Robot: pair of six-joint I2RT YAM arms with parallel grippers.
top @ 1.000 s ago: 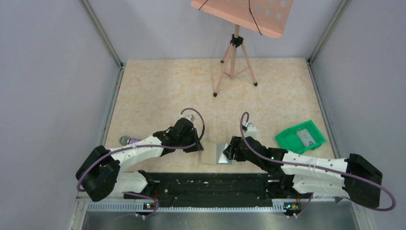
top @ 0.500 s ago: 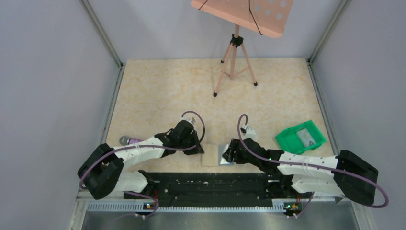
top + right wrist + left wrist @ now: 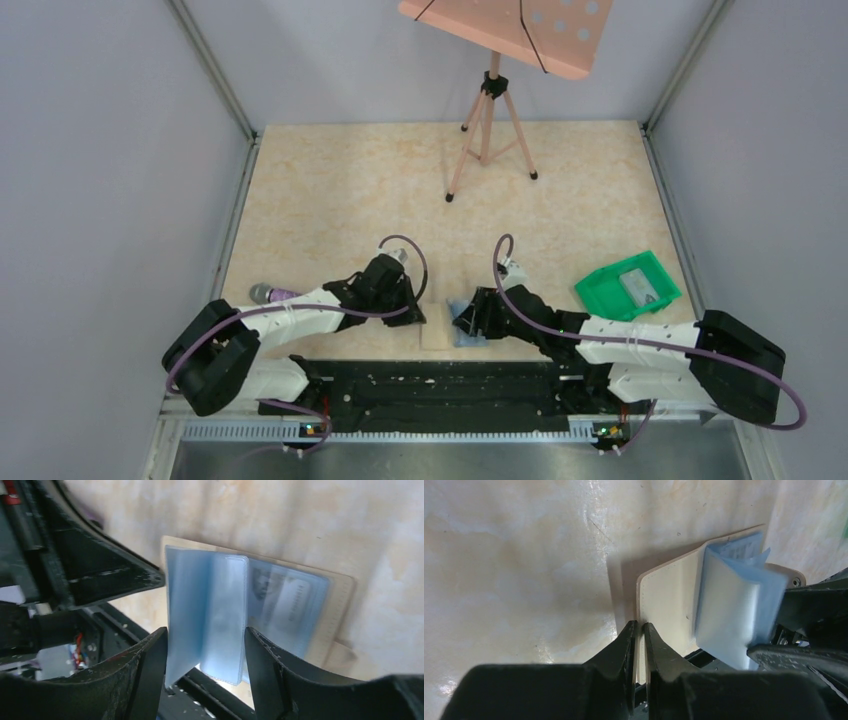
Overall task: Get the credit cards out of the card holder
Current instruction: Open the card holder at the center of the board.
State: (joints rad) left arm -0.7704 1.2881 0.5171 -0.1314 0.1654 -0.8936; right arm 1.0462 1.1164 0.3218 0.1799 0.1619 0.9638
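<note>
Left pincer (image 3: 639,630) is nipped tight on the beige cover edge of the card holder (image 3: 668,600), at the near rim of the surface (image 3: 350,180). Right pincer (image 3: 205,642), spread, straddles the blue sleeves (image 3: 205,605). A credit card (image 3: 280,597) lies sleeved just beyond, nearer this arm.

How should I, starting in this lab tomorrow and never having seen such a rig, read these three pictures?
Two robot arms are bolted at the near edge of a table. One picture looks down from above; the other two come from a camera on each wrist. The left pincer is shut on the beige cover edge of an opened card holder. The right pincer has its jaws apart around the blue sleeves; whether it grips them I cannot tell. A card shows inside one sleeve. Also there: a green tray, a purple microphone and a pink music stand.
</note>
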